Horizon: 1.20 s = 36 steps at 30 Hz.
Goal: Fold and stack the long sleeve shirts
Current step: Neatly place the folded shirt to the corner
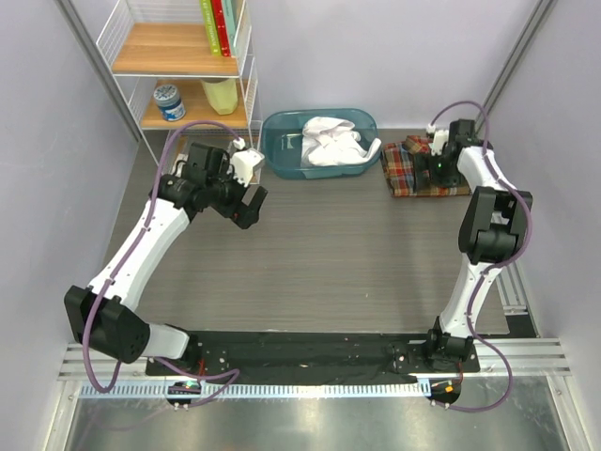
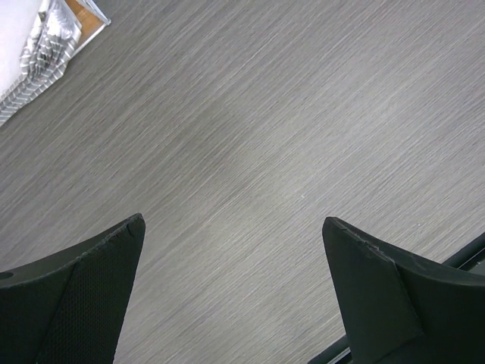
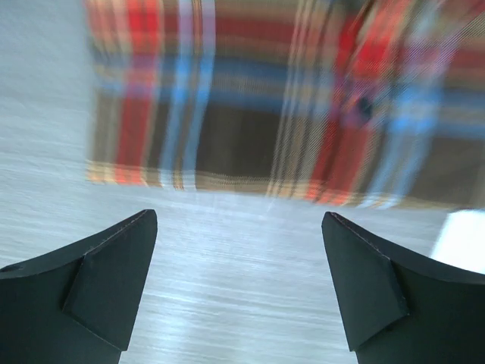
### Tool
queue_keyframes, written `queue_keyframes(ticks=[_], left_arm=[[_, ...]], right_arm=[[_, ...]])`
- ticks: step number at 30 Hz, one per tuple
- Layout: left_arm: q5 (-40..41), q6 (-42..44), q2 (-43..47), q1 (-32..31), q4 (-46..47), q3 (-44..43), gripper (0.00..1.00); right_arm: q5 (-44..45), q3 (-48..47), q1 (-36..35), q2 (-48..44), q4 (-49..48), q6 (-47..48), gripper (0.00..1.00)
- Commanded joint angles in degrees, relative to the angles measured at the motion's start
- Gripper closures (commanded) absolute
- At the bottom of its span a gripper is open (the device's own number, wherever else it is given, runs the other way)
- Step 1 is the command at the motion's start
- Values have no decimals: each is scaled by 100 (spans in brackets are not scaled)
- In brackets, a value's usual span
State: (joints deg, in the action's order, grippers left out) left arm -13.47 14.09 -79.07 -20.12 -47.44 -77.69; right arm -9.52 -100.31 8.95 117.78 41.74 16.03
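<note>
Right gripper (image 3: 239, 218) spread before blurred plaid shirt (image 3: 288, 106); left gripper (image 2: 233, 221) spread over table (image 2: 265, 114). From above only: white shirt (image 1: 331, 143) in bin (image 1: 275, 150), upper centre.

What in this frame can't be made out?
Plaid shirt: top view, right arm covers part of it; how neatly it is folded is unclear.
Same shirt, right wrist view: motion blur smears its edges.
White shirt: top view, bunched in the teal basin; sleeves indistinguishable.
</note>
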Motion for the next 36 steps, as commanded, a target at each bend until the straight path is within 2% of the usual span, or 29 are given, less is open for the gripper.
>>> queue_keyframes(ticks=[1,6,11,27,30,33,36], left_arm=[[-76,112,278,34,42,-10,0],[-94,138,313,43,156,158,0],[-94,156,243,43,182,158,0],[3,165,128,61,253,334,0],[-119,121,93,96,166,307,0],[-348,-28,6,131,51,149,0],[-821,-379,-135,271,-81,-61,0]], right_arm=[[222,766,-25,70,-262,-266,5],[275,1303,-34,140,-1025,-679,4],[354,1216,-130,509,-1396,-1163,4],[548,-199,-280,1670,-1765,-1533,4],[460,-103,-280,1547,-1713,-1463,4],[163,309,-271,889,-1634,-1314,3],[-110,653,-271,-226,-1485,-1077,1]])
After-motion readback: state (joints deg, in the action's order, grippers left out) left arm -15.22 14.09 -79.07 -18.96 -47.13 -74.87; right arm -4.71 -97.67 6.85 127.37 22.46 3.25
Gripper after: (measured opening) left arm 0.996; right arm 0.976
